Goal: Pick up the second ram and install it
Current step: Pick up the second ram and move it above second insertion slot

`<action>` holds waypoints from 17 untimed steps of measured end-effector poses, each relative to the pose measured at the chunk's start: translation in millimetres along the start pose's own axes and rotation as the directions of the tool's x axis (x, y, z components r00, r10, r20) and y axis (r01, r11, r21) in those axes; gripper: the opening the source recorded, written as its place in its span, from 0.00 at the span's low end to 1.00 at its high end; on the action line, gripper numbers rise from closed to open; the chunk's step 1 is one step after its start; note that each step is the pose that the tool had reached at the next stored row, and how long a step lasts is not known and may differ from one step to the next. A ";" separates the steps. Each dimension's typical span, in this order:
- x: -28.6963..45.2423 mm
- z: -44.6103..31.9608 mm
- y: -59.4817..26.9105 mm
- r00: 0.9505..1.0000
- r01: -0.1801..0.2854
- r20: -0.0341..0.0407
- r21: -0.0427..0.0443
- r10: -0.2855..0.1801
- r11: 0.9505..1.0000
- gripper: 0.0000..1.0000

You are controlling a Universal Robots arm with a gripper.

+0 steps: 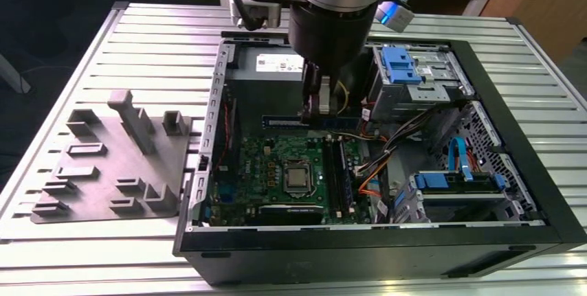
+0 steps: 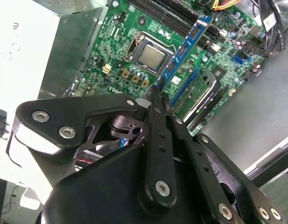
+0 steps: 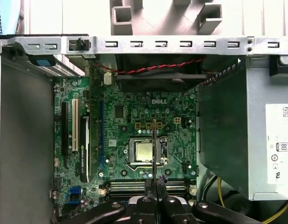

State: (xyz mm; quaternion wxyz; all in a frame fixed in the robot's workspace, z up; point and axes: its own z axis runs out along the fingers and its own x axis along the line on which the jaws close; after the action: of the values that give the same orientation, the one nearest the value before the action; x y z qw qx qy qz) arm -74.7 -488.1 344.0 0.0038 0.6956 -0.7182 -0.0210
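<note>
**Item:** second ram (image 1: 282, 121). Pinched in the clenched gripper (image 1: 317, 112), it juts toward 9 o'clock in the exterior view. It hangs above the motherboard (image 1: 275, 172) and is not seated in anything.

**Hazards (judged):**
- The memory slots (image 1: 332, 172), at 6 o'clock of the gripper, run 12-to-6, while the stick lies 9-to-3. Pressed down unturned, it would strike the board.
- The long overhang could pivot in the pads.
- The cables (image 1: 385, 146) at 3 o'clock could snag it.

**Arm pose:** upright, entering the open case (image 1: 513, 138) from 12 o'clock. The gripper points straight down, with the power-supply box (image 1: 266, 62) at its 11 o'clock.
</note>
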 end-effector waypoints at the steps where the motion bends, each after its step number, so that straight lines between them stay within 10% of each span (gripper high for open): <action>1: 0.0 0.9 -0.3 1.000 0.000 0.000 0.000 0.000 1.000 0.08; 17: 0.0 8.5 -6.2 1.000 0.000 0.000 0.000 0.000 1.000 0.08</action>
State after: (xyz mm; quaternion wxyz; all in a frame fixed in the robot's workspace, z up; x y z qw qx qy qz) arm -68.9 -488.1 335.2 0.0037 0.6956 -0.7181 -0.0210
